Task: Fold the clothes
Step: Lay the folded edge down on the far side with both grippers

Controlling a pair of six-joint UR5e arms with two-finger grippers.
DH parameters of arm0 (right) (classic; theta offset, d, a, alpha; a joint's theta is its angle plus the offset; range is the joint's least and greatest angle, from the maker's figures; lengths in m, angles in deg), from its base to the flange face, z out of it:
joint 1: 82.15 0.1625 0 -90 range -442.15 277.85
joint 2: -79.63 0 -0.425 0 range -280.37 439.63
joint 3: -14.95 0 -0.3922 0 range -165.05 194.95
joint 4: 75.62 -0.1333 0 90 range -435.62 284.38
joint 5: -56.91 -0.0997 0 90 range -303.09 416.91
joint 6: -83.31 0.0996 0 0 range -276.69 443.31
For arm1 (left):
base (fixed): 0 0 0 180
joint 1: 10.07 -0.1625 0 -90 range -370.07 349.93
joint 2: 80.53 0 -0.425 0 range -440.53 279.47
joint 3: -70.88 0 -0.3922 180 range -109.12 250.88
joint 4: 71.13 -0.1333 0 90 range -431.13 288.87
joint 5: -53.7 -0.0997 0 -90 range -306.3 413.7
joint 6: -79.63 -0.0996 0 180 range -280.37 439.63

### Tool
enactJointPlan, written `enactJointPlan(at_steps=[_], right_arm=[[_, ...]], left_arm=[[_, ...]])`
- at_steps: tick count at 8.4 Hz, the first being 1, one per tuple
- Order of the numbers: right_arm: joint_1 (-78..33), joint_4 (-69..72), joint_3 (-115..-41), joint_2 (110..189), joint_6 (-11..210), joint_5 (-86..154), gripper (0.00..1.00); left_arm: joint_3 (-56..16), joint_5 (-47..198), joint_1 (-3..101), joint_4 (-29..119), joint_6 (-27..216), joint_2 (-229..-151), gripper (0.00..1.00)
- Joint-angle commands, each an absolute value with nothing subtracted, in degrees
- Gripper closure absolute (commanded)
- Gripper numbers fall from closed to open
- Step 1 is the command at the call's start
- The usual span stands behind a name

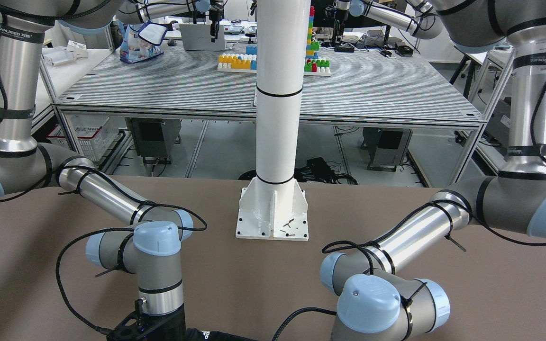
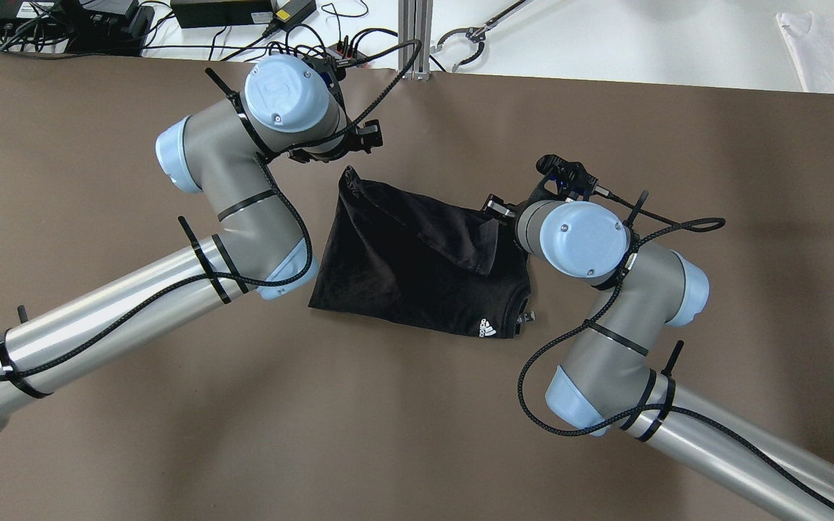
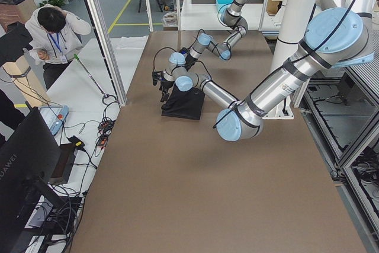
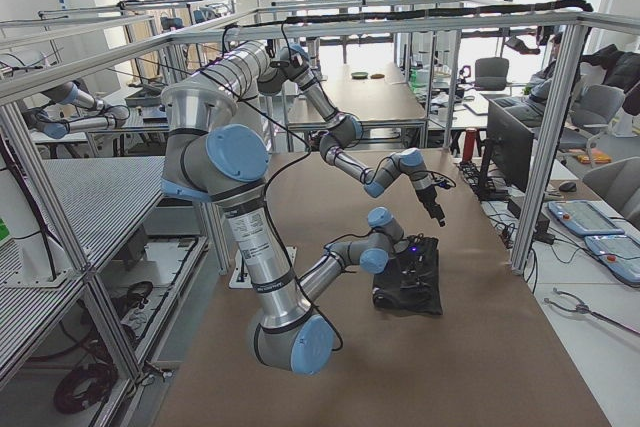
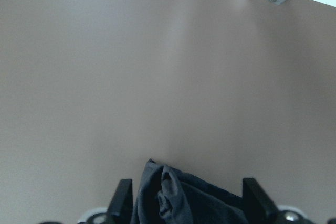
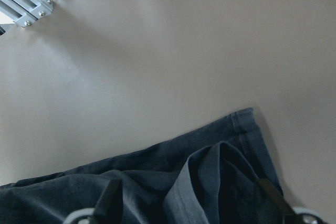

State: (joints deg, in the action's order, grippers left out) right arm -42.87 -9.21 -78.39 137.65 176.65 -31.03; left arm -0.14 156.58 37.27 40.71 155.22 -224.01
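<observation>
1. Your left pincer (image 5: 189,188) stands wide, a shirt (image 2: 417,268) corner below it.
2. Your right pincer (image 6: 187,192) gapes too, shirt hem under it.
3. The shirt lies on the counter (image 2: 171,434) between them.

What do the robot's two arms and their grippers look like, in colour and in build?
Both the left arm and the right arm are silver tubes with grey joints and light-blue round caps. A black braided cable runs along each. The left gripper and the right gripper have black fingers.
</observation>
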Motion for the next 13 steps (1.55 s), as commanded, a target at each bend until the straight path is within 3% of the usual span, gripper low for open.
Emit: enactJointPlan(at_steps=[1,2,6,8,9,10,11,13], right_arm=[[-47.1,-9.1,-78.8,137.5,186.6,-30.5,0.24],[-49.4,-9.1,-78.6,137.5,187.4,-27.7,0.33],[-53.4,-9.1,-74.4,137.2,188.3,-21.1,0.35],[-53.4,-9.1,-73.7,136.7,188.3,-21.1,0.42],[-53.4,-9.1,-73.6,136.5,188.5,-21.1,0.56],[-53.3,-9.2,-73.6,136.2,188.4,-21.1,0.94],[-53.0,-9.2,-73.5,136.2,187.3,-21.1,1.0],[-50.5,-9.2,-73.4,136.2,183.7,-21.1,1.0]], left_arm=[[-0.6,157.4,37.7,40.8,155.1,-223.5,0.0],[-0.6,157.4,37.8,40.8,155.1,-223.5,0.0],[-0.6,157.3,37.8,40.8,155.0,-222.9,0.0],[-0.6,157.3,37.8,40.8,154.7,-222.7,0.0],[-0.6,157.3,37.8,40.8,154.7,-222.6,0.0],[-0.6,157.2,37.8,40.8,154.7,-222.6,0.0],[-0.6,157.2,37.8,40.8,154.6,-222.7,0.0],[-0.6,157.2,37.8,40.8,154.6,-222.6,0.0]])
